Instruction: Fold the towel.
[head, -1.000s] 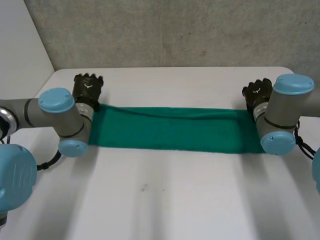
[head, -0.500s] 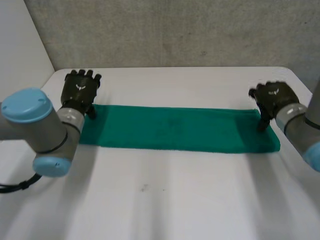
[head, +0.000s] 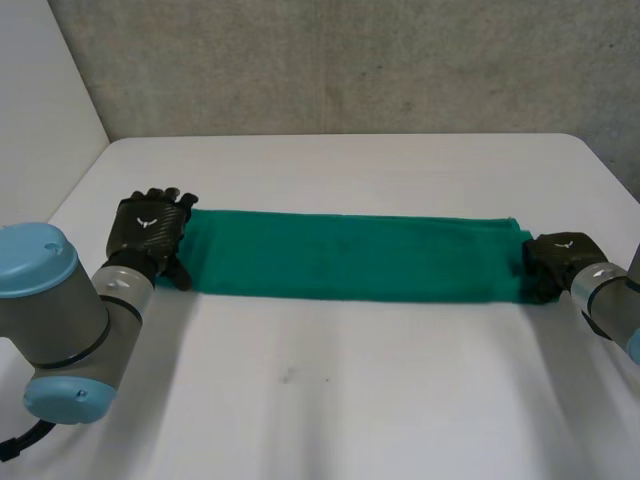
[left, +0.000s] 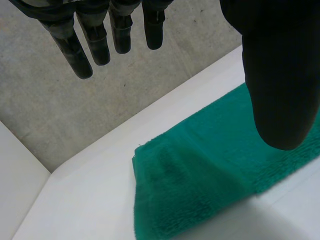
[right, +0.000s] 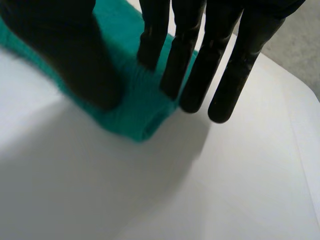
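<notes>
1. Green towel (head: 350, 255) lies on the white table (head: 330, 400) as a long narrow strip; it runs side to side between the two hands; at its right end the layers show as a rounded fold.
2. Left hand (head: 150, 232) sits palm down at the towel's left end, partly over the near corner; seen from its wrist, the fingers (left: 95, 42) are straight and hang clear above the cloth; the thumb (left: 275, 80) stands well apart from them; wide, holding nothing.
3. Right hand (head: 560, 262) is at the towel's right end; its fingers (right: 182, 55) are straight and side by side; some tips are on the cloth's edge, the rest over bare table just beyond it; its thumb (right: 65, 55) is over the towel, apart from the fingers; wide, nothing clasped.
4. Left arm (head: 60, 310) reaches in over the near left of the table; a grey wall (head: 350, 60) stands behind the far edge.
</notes>
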